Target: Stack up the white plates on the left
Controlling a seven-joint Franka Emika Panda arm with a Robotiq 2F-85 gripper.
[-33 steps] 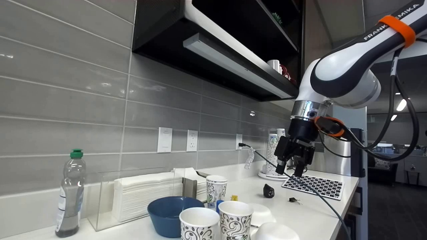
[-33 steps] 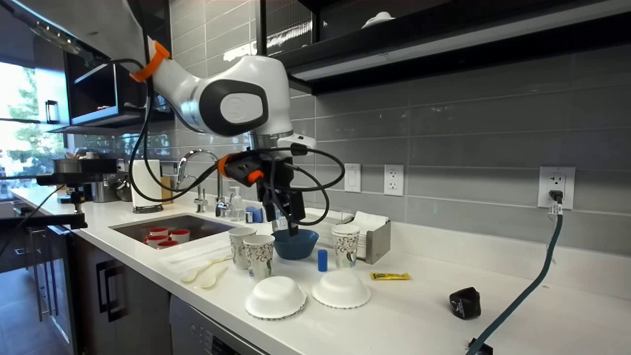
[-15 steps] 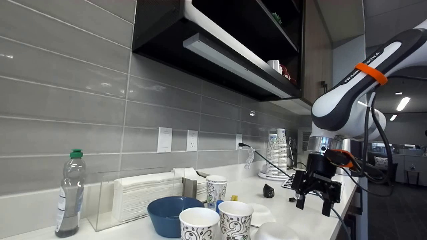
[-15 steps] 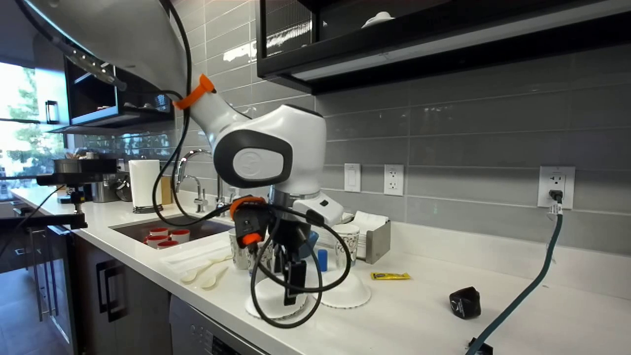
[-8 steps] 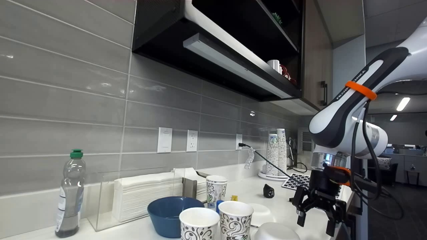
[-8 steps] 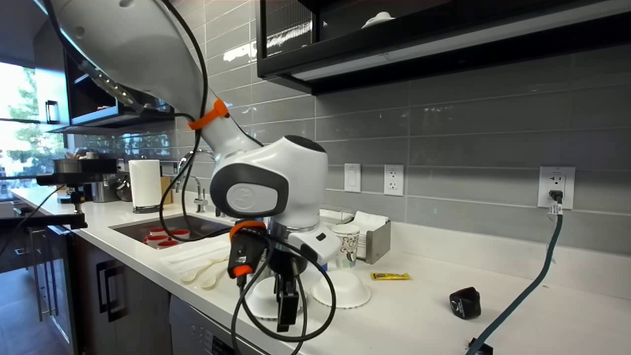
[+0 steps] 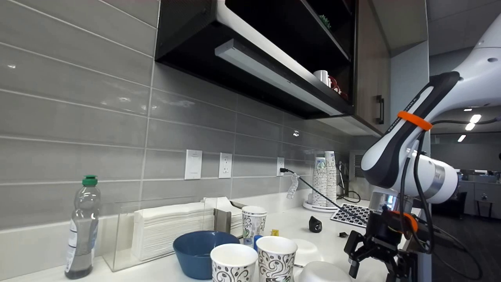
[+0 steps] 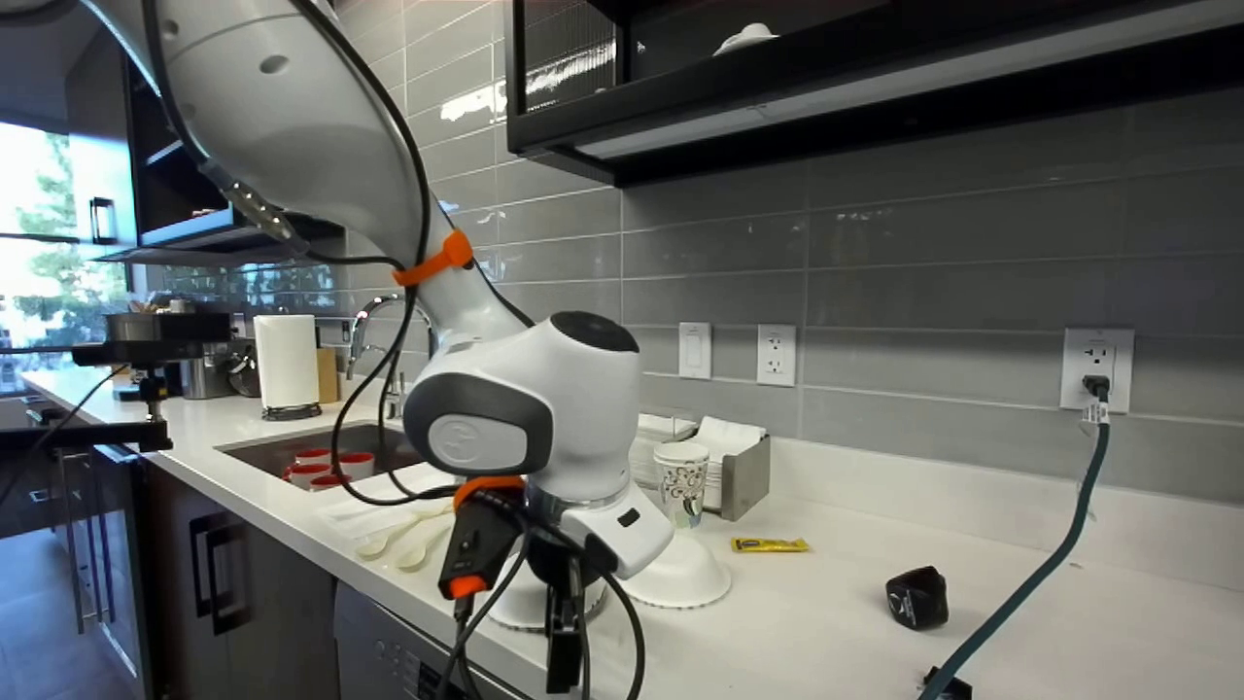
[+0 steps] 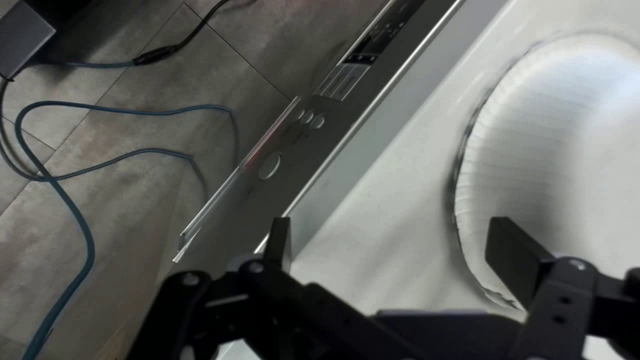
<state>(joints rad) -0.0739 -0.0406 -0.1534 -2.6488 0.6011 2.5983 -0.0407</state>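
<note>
Two white plates (image 8: 690, 574), round and domed, lie upside down on the smooth white countertop (image 8: 807, 622); the black gripper (image 9: 391, 232) hangs spread near one's ridged wall. Nearby stand a blue bowl (image 7: 195, 256) and scroll-printed cups (image 7: 276, 259) before glossy grey tiles (image 7: 78, 98).

In the wrist view, the front plate (image 9: 530, 165) is blurred and cut by the right edge, the gripper (image 9: 388, 230) by the bottom. In an exterior view, the arm (image 8: 593, 418) partly hides the back plate (image 8: 685, 578). In an exterior view, the bottom edge cuts the front plate (image 7: 323, 272) — and two cups (image 7: 234, 270).
</note>
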